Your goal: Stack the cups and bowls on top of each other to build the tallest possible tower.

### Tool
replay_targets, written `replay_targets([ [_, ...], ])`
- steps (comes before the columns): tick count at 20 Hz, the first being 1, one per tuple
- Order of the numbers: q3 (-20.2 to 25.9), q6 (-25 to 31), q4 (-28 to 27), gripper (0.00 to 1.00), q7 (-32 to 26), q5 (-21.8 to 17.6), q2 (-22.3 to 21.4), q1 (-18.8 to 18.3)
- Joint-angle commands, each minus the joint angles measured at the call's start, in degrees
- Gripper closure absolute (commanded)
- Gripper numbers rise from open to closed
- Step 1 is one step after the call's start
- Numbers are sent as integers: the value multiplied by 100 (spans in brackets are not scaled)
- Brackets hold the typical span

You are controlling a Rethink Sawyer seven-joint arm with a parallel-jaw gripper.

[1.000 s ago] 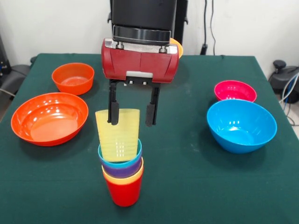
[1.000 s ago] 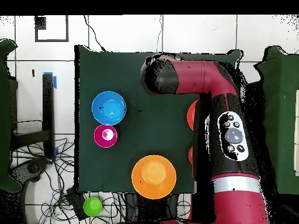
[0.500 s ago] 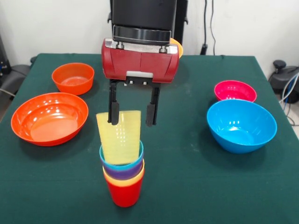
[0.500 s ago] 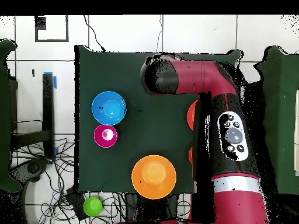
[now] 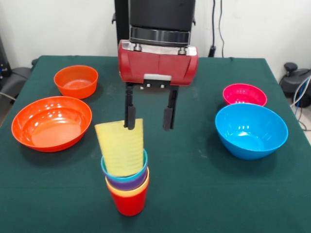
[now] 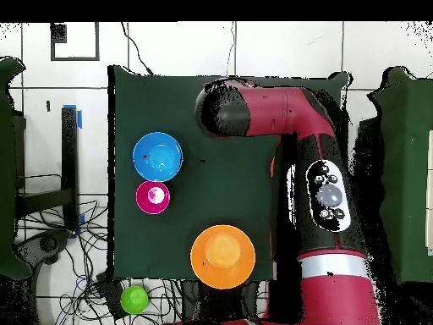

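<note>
The tower (image 5: pixel 127 179) stands near the front of the table: a red cup as base, then yellow-orange, purple and blue cups nested in it. A pale yellow cup (image 5: pixel 121 147) sits in the blue one and leans to the left. My gripper (image 5: pixel 148 125) hangs open just above it, and its finger on the left in the front view overlaps the cup's top rim. A small orange bowl (image 5: pixel 76 80) and a wide shallow orange bowl (image 5: pixel 51 121) lie on the left. A magenta bowl (image 5: pixel 244 94) and a large blue bowl (image 5: pixel 251 130) lie on the right. In the overhead view the arm (image 6: pixel 271 114) hides the tower.
A large yellow-orange bowl (image 6: pixel 222 256) sits near the table's edge in the overhead view, with the blue bowl (image 6: pixel 157 156) and the magenta bowl (image 6: pixel 153 196) to its upper left. A green round thing (image 6: pixel 134 299) lies off the green table (image 5: pixel 204 194).
In the front view the gripper has shifted right, still open. The pale yellow cup has tipped further to the left in the stack.
</note>
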Motion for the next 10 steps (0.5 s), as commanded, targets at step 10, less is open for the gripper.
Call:
replay_targets([
  [10, 164, 1025, 349, 0, -309, 17, 136, 85],
])
